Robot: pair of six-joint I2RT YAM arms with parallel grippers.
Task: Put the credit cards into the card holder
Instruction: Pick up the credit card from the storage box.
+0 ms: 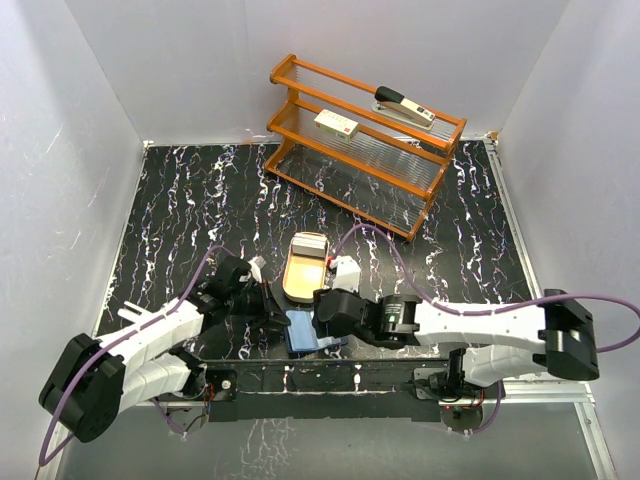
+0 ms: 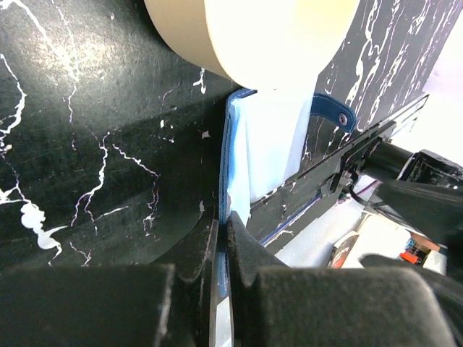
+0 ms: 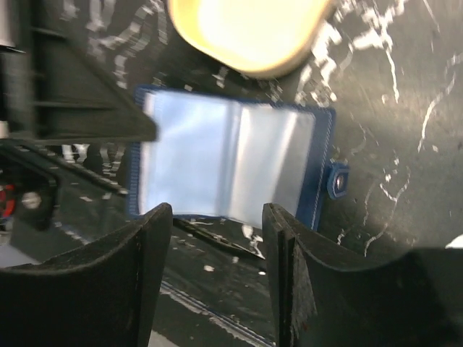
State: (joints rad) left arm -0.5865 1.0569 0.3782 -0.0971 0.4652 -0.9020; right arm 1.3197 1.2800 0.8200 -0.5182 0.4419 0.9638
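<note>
My left jaws are clamped together on the left edge of the card holder, which lies open on the counter, just in front of the tray. My right jaws hang apart above its pockets, holding nothing. A credit card rests at the tray's far end. I should pin the holder flat and fetch that card by its edge.
</note>
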